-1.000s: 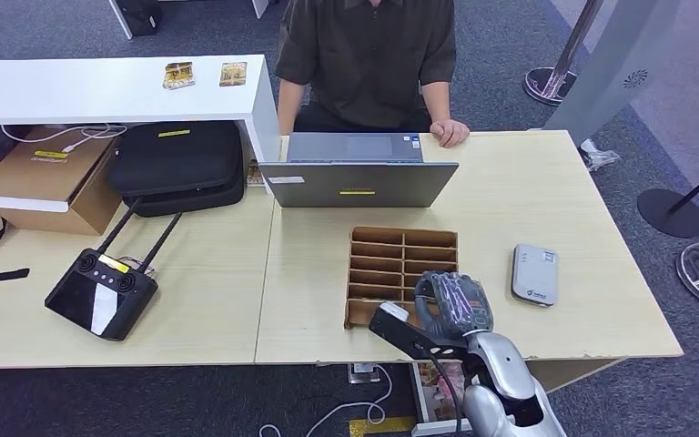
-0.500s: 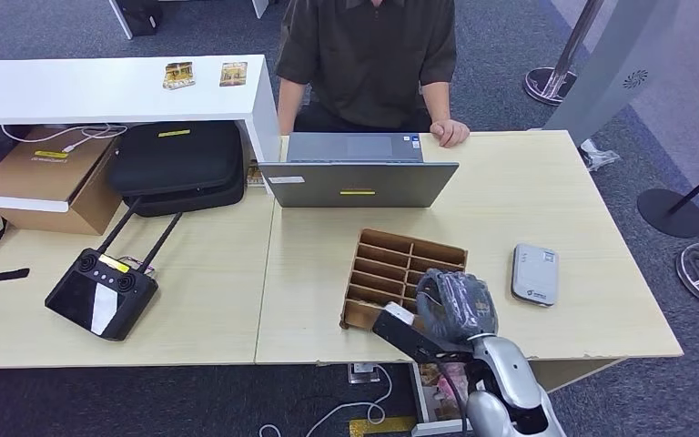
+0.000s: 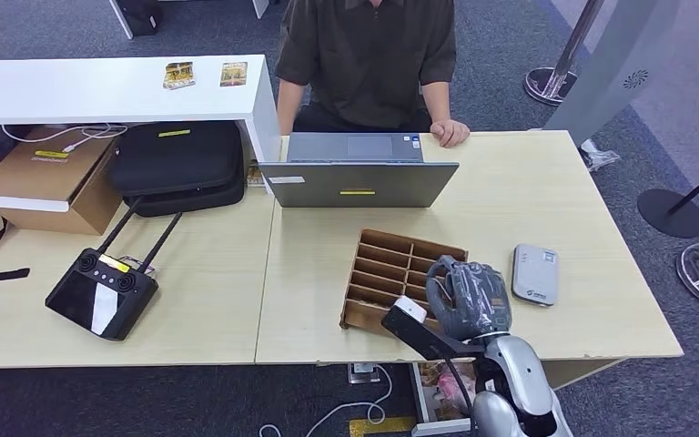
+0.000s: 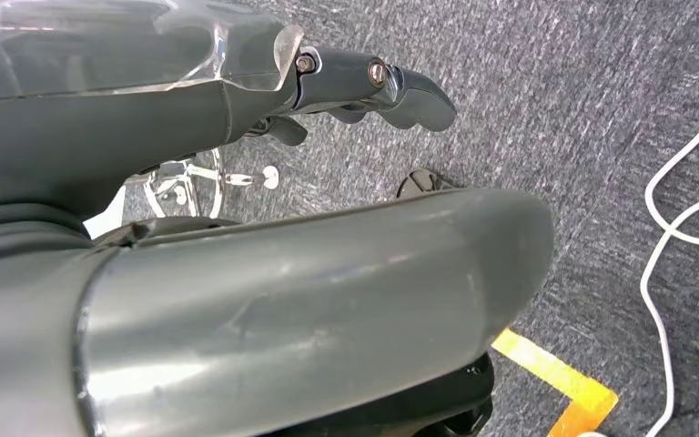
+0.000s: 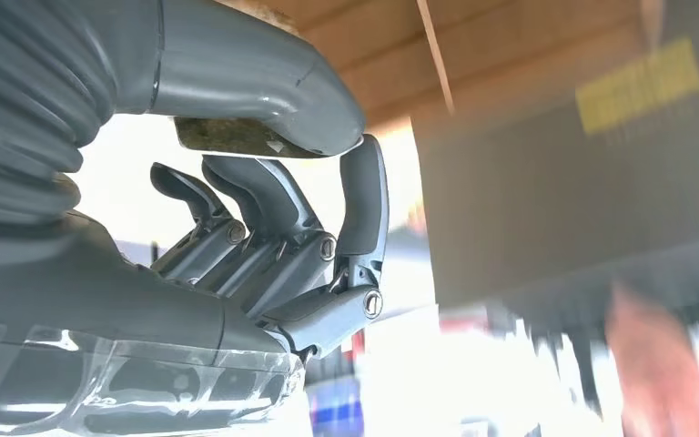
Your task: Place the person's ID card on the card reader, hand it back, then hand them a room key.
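- Cardboard tray point(image 3: 391, 273) sits beneath the right hand point(image 3: 469, 299); the card reader point(image 3: 534, 274) lies just beside it.
- Fingers curl to the thumb; they pinch a flat card.
- Presumably light, stiff and slick: pinch both faces.

Head camera looks steeply down over the desk point(image 3: 528, 196); wrist cameras sit close.

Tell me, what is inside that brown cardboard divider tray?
The brown cardboard divider tray shows bare slots in the head view; the right hand covers its near right corner, hiding anything there.
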You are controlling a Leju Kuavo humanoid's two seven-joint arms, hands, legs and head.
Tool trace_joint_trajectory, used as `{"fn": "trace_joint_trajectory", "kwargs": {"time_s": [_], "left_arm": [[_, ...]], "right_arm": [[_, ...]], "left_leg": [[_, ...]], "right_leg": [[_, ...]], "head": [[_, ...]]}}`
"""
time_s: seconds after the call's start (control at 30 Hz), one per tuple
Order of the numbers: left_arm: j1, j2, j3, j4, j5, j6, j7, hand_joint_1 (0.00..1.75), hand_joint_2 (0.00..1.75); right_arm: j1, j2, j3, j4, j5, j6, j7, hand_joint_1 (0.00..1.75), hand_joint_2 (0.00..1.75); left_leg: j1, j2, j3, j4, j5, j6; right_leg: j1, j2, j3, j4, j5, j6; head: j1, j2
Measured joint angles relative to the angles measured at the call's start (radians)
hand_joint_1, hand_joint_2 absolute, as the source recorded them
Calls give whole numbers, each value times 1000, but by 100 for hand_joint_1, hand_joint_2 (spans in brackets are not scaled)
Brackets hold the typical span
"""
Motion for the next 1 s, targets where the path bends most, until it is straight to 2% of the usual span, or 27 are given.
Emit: {"fn": "trace_joint_trajectory", "kwargs": {"time_s": [0.13, 0.37, 0.63, 0.73, 0.87, 0.93, 1.0], "left_arm": [[1, 3, 0, 0, 5, -13, 7, 0, 0], [1, 5, 0, 0, 11, -5, 4, 0, 0], [1, -4, 14, 0, 26, 35, -11, 0, 0], [1, -4, 16, 0, 27, 31, -9, 0, 0], [1, -3, 16, 0, 22, 5, 0, 0, 0], [1, -3, 16, 0, 15, -5, 0, 0, 0], [1, -3, 15, 0, -3, -16, 0, 0, 0]], "right_arm": [[9, 0, -26, -98, 24, -123, -40, 175, 175], [28, -1, -59, -208, 37, -230, -96, 175, 175], [70, -20, -128, -302, 32, -457, -167, 175, 175], [81, -11, -164, -355, -2, -484, -251, 175, 175], [71, 41, -211, -389, -117, -487, -390, 175, 175], [47, 63, -219, -376, -188, -486, -417, 175, 175], [-8, 78, -219, -327, -256, -477, -406, 175, 175]], "left_leg": [[0, 0, 0, 0, 0, 0], [0, 0, 0, 0, 0, 0], [0, 0, 0, 0, 0, 0], [0, 0, 0, 0, 0, 0], [0, 0, 0, 0, 0, 0], [1, 1, 0, -1, 0, -1], [1, 2, 0, -1, 0, -2]], "right_leg": [[0, 0, 0, 0, 0, 0], [0, 0, 0, 0, 0, 0], [0, 0, 0, 0, 0, 0], [0, 0, 0, 0, 0, 0], [0, 0, 0, 0, 0, 0], [1, 1, 0, 0, 0, 0], [1, 2, 1, 1, 1, -1]], "head": [[0, 0], [0, 0], [0, 0], [0, 0], [0, 0], [0, 0], [0, 0]]}}
